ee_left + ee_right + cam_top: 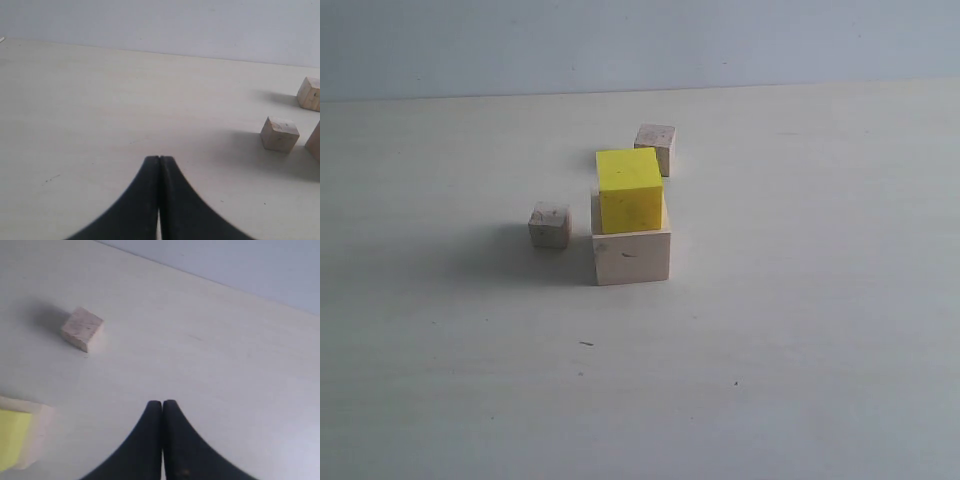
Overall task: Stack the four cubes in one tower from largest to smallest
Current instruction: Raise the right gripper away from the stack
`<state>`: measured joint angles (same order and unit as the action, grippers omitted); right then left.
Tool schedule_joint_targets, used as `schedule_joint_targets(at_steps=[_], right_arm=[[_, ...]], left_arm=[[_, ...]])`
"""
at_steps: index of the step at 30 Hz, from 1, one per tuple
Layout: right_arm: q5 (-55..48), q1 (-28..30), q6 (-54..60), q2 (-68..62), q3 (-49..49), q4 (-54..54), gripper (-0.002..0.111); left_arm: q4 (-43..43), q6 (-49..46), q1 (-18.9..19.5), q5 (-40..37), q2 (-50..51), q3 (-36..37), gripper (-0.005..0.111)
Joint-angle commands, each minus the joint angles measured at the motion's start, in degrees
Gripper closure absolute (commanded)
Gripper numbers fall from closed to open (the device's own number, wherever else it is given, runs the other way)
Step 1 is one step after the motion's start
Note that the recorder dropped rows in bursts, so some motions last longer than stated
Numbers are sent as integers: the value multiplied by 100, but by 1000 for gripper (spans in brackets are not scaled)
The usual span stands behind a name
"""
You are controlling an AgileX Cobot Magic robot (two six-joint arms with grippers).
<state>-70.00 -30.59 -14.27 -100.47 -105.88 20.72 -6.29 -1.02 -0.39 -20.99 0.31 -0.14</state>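
Two cubes stacked, two small ones loose, both pincers clenched on nothing
The left pincer (pixel 159 158) has its black fingers pressed together with nothing between them. Well ahead of its tips, off toward the other arm's side, a small speckled wooden cube (pixel 549 225) sits alone on the pale table (pixel 800 350). Farther from this pincer, the large pale wooden cube (pixel 631 256) stands on the table with the yellow cube (pixel 630 190) resting on top, set toward its front edge. The second small wooden cube (pixel 655 146) lies just behind the stack, seemingly apart from it. The right pincer (pixel 162 402) is likewise clenched and empty, with the stack and that rear cube well clear of its tips, toward the left arm's side
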Motion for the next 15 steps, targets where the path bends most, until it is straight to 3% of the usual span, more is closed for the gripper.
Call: schedule_joint_targets(at_steps=[1, 8, 15], right_arm=[[186, 707, 560, -187, 189, -338, 108], [847, 1815, 1578, -833, 200, -2592, 108], [940, 2022, 1697, -1722, -43, -3792, 108]], left_arm=[[24, -24, -35, 53, -31, 14, 107], [24, -24, -35, 53, -31, 14, 107], [24, -24, -35, 53, -31, 14, 107]])
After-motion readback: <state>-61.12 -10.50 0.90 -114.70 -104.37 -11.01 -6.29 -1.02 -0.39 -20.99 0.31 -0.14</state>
